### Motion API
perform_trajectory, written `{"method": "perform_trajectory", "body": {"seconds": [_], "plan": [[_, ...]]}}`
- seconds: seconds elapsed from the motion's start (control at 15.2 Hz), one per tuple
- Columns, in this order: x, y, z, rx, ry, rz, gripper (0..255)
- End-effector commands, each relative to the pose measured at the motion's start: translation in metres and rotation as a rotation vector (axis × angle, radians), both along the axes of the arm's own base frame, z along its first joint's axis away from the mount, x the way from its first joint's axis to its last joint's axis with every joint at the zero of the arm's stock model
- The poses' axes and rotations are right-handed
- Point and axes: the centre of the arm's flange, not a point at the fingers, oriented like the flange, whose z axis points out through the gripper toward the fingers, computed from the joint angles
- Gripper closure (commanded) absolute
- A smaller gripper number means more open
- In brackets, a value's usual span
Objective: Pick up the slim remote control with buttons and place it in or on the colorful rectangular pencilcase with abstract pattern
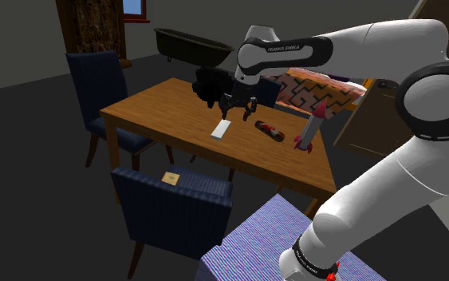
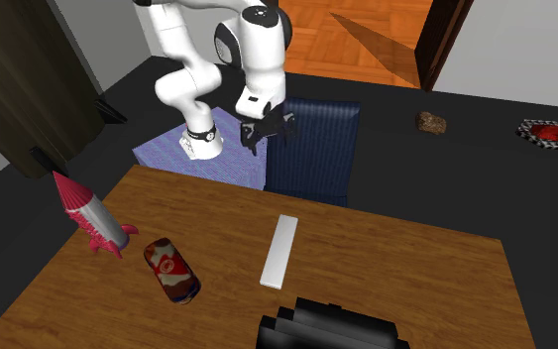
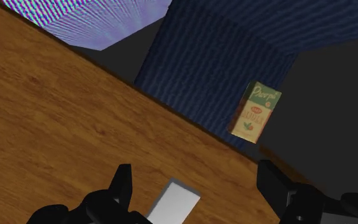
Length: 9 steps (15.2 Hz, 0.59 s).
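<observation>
1. My gripper is wide open, fingers well apart, with nothing in its grasp. It hangs above the wooden table.
2. The remote control, drawn as a plain white slim bar, lies flat on the table directly beneath my gripper, in line with the gap between the fingers. Neither finger touches it.
3. The pencilcase, patterned in red, white and dark tones, lies on the table off to one side of my gripper, apart from the remote control and level with it.
4. A red and grey toy rocket stands upright beyond the pencilcase, farther from my gripper on that same side.
5. A black object sits on the table across the remote control from my arm.
6. Past the table edge nearest my gripper stands a blue striped chair. A small printed carton rests on its seat.
7. Beside the chair is my stand, covered in a purple striped pattern.
</observation>
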Motion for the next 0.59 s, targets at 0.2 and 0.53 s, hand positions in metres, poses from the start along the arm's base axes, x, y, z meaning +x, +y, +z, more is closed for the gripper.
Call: {"method": "perform_trajectory", "body": {"seconds": [0.2,0.53], "plan": [[0.049,-0.025,-0.037,-0.001,0.005,-0.107,0],[0.094,-0.058,-0.072,-0.002,0.011,-0.214,0]]}}
